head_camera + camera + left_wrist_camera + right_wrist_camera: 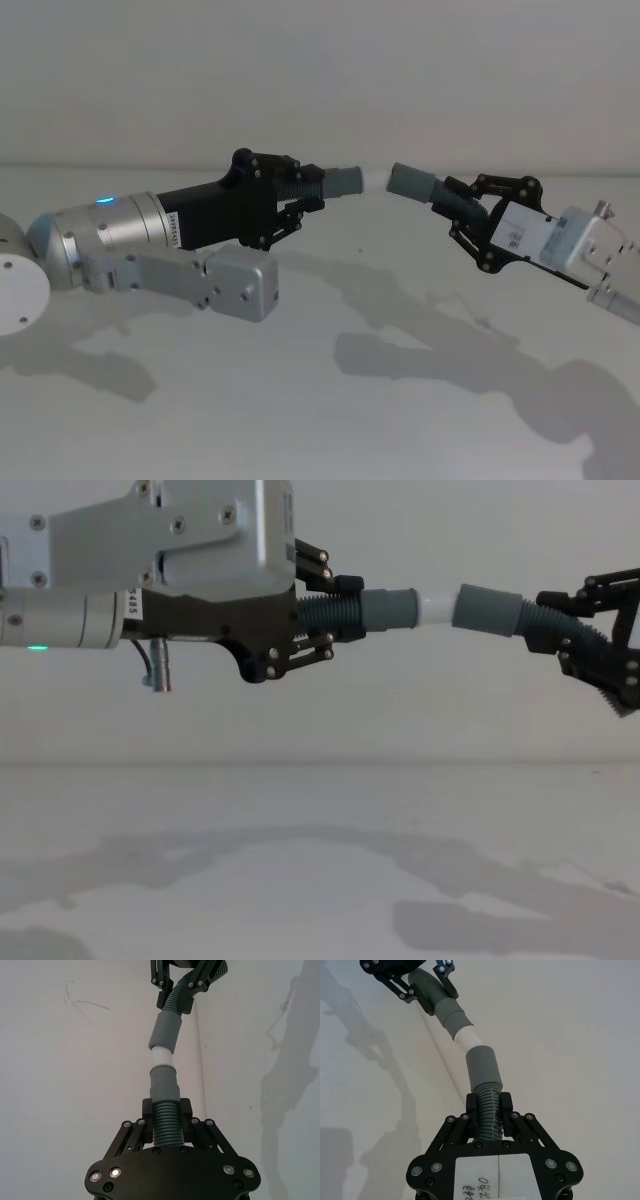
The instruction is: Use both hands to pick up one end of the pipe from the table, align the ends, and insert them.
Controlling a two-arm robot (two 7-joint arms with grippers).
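Whitish tip point(437, 608) met the socket cuff point(490, 611) above the tabletop point(320, 880); left gripper point(325, 610) and right gripper point(575, 630), each clenched on ribbed hose, seemingly needed a straight push together.

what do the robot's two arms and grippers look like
Both grippers, left and right, are black linkage fingers studded with silver screws. The arms are silver-grey cylinders; the left arm has a blue light and a label strip, the right gripper's body carries a white handwritten label.

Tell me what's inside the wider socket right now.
The whitish tip of the left gripper's pipe piece reaches the socket's mouth on the right gripper's piece. Most of the tip shows; how far it goes in is covered.
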